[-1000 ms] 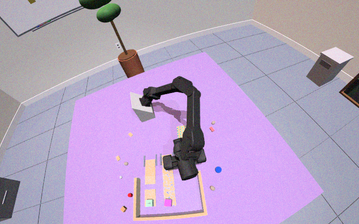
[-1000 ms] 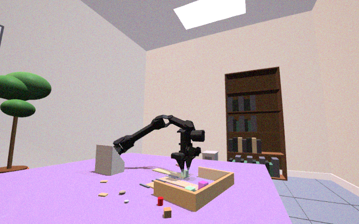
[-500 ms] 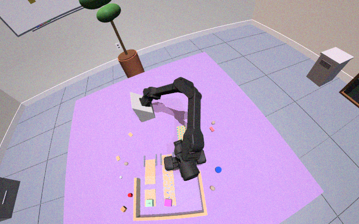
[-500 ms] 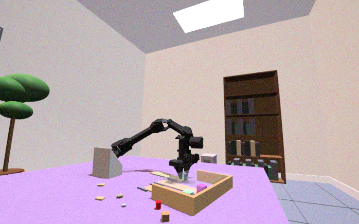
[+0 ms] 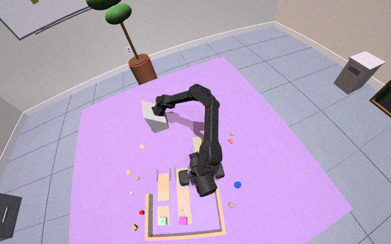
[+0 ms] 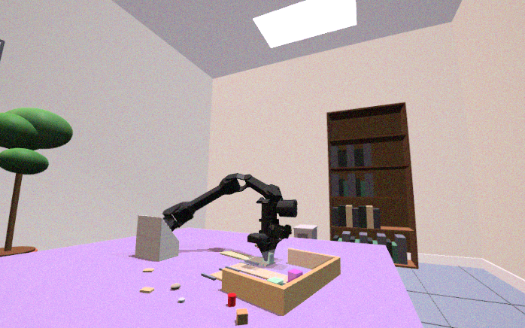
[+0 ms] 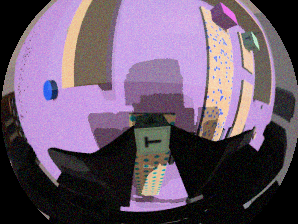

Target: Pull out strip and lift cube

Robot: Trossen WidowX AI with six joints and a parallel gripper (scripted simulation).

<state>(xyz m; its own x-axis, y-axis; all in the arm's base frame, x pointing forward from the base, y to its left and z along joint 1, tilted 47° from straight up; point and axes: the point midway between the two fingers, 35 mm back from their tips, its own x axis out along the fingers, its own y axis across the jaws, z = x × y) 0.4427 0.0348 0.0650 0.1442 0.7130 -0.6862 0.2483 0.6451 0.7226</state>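
My gripper [image 6: 268, 259] [image 7: 150, 128] is shut on a pale green cube [image 7: 153, 142] marked T, low over the teal-dotted strip [image 5: 196, 143] [image 7: 150, 174]. That strip lies outside the frame's open side, partly hidden by the arm; whether the cube still touches it is unclear. A blue-speckled strip [image 5: 183, 201] [image 7: 218, 75] carries a magenta cube [image 5: 182, 220] [image 6: 295, 274] [image 7: 225, 16]. A plain strip is split by a gap into a long piece [image 5: 163, 187] and a short piece [image 5: 163, 211]; the short one carries another mint cube [image 5: 162, 221] [image 6: 275, 280] marked T.
A three-sided wooden frame [image 5: 185, 236] [image 6: 252, 291] surrounds the strips' far ends. Thin grey rails [image 5: 157, 175] stand beside the strips. A blue disc [image 5: 237, 184] [image 7: 49, 92] lies outside the frame. A red cylinder [image 5: 141, 212] [image 6: 232, 299] and a wooden block [image 5: 134, 227] [image 6: 241, 316] are beyond the other side.
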